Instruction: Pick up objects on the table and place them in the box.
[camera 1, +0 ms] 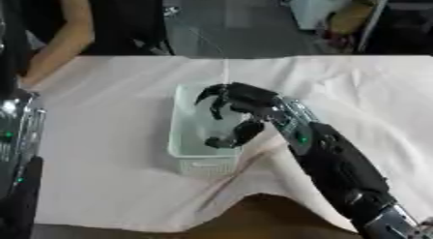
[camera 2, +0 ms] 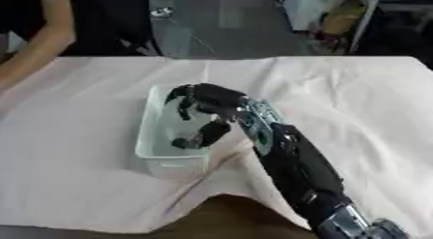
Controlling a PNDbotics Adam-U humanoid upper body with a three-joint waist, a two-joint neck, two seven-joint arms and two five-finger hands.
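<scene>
Nearest the camera, the robot's right arm (camera 1: 338,165) rose from the lower right corner and reached forward over the pale cloth (camera 1: 110,175) covering the table. Its right hand (camera 1: 241,100) hung over the open top of the white box (camera 1: 203,163), fingers (camera 1: 213,98) curled downward into the box and the thumb (camera 1: 241,132) bent in beneath them. Whether anything lay in that curl I could not tell, since the inside of the box showed only pale. Part of the left arm (camera 1: 17,136) showed at the left edge of the left eye view, its hand partly in sight.
</scene>
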